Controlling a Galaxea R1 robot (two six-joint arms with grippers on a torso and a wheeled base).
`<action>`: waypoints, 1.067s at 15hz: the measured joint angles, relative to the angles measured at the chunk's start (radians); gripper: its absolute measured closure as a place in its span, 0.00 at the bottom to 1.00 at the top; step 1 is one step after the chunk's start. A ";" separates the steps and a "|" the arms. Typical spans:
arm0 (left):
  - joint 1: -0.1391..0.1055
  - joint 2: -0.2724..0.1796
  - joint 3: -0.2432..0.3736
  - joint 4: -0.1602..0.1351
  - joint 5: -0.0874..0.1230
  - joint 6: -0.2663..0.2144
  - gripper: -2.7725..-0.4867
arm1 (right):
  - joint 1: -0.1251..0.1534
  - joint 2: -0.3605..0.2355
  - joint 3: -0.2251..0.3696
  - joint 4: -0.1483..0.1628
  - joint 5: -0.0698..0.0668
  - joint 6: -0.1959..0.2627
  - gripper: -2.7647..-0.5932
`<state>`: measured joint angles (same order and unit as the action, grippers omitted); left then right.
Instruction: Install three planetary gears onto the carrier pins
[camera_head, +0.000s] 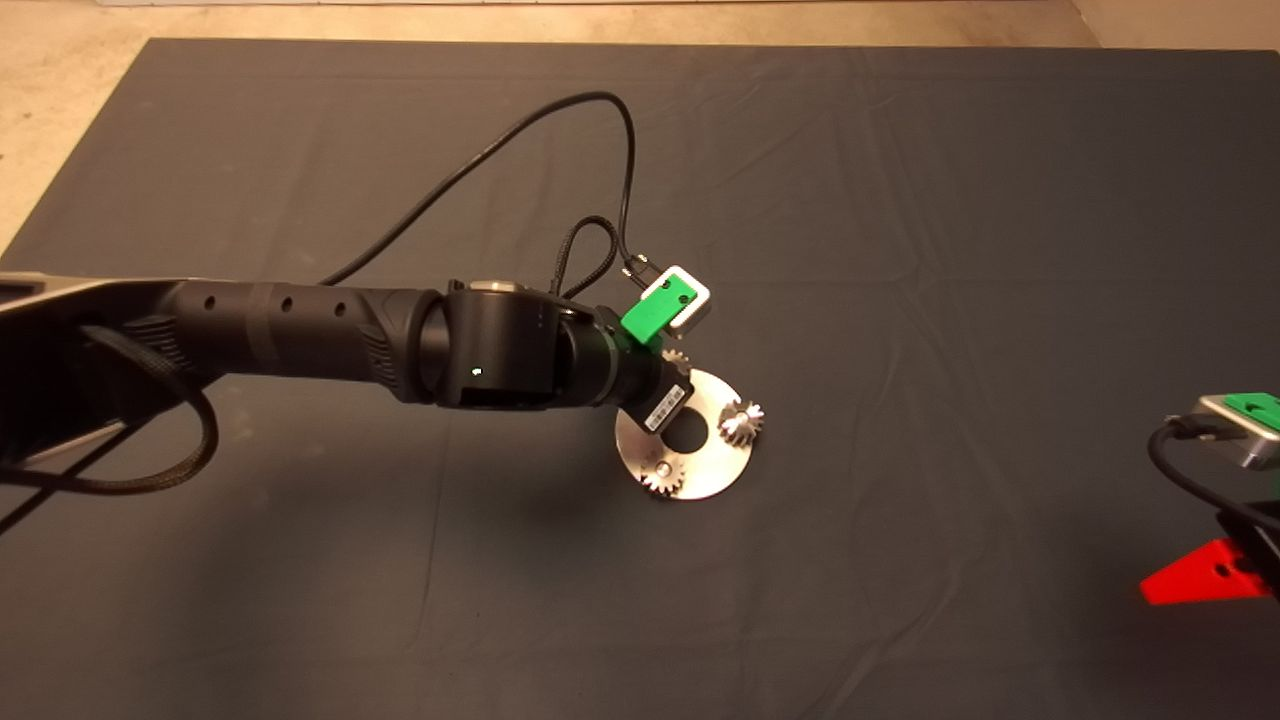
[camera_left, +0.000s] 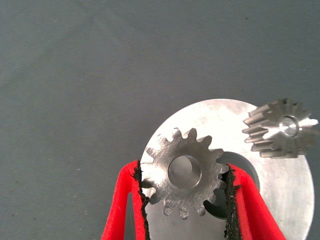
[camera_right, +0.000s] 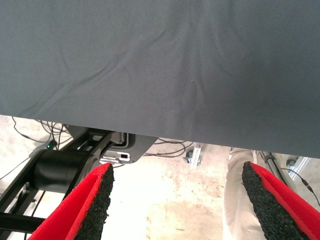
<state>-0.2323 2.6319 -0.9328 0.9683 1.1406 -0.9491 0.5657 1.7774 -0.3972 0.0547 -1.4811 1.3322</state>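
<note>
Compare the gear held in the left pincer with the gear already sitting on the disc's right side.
The held gear is clamped between the left pincer fingers; the seated gear stands free. The held gear's hole is empty; the seated gear's hole is filled by a pin. Both are silvery toothed gears over the disc.

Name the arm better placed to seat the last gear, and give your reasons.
Left. The left gripper already holds the third gear between its pads above the disc, where two gears sit on pins. The right gripper waits open at the mat's edge.
</note>
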 joint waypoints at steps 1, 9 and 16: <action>0.000 0.000 -0.001 0.000 0.000 0.000 0.95 | 0.000 -0.002 0.000 0.002 0.000 0.000 0.40; 0.002 -0.002 -0.015 0.000 0.000 0.004 0.95 | 0.000 -0.015 0.000 0.005 0.000 -0.008 0.40; 0.006 -0.003 -0.030 0.003 -0.004 0.006 0.95 | 0.000 -0.019 0.000 0.014 0.000 -0.012 0.40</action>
<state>-0.2266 2.6289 -0.9626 0.9709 1.1362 -0.9432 0.5657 1.7587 -0.3972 0.0687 -1.4811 1.3204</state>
